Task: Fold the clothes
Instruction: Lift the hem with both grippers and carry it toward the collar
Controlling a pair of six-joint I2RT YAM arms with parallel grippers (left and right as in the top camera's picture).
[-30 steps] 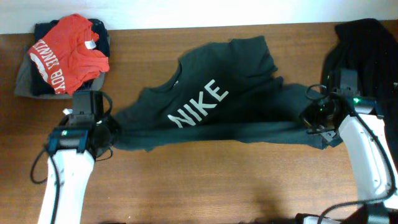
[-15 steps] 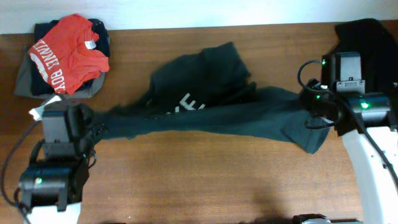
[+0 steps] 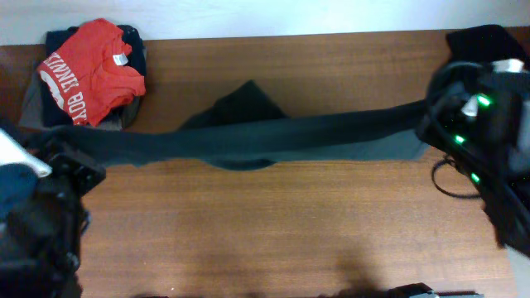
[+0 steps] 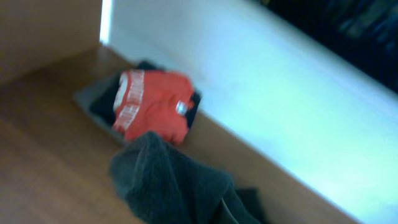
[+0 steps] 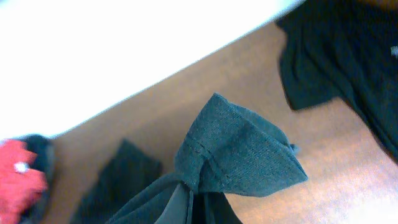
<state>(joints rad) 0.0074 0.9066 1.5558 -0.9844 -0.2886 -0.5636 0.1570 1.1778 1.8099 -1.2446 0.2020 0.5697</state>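
Brown wooden counter (image 3: pixel 248 240), with a white wall (image 3: pixel 248 15) along its far edge. Strung across the middle as a taut dark band, dark green T-shirt (image 3: pixel 273 132), drawn out from side to side, a loose fold hanging at the centre, and probably raised off the wood along most of its length, though hard to judge from overhead. At the left end, left gripper (image 3: pixel 62 157), large and blurred near the camera, jaws clamped tight on the cloth. At the right end, right gripper (image 3: pixel 435 116), green lights glowing on the arm beside it, jaws likewise pinched on the T-shirt. From the left wrist, a bunched dark green wad of the same shirt at the bottom of view; from the right wrist, a gathered corner with a stitched hem. In the far left corner, red tee (image 3: pixel 91 66) with white lettering on top of a pile (image 3: pixel 33 108) of folded clothes, right by the shirt's left end in view. In the far right corner, another dark garment (image 3: pixel 484 45), heaped behind the right arm.
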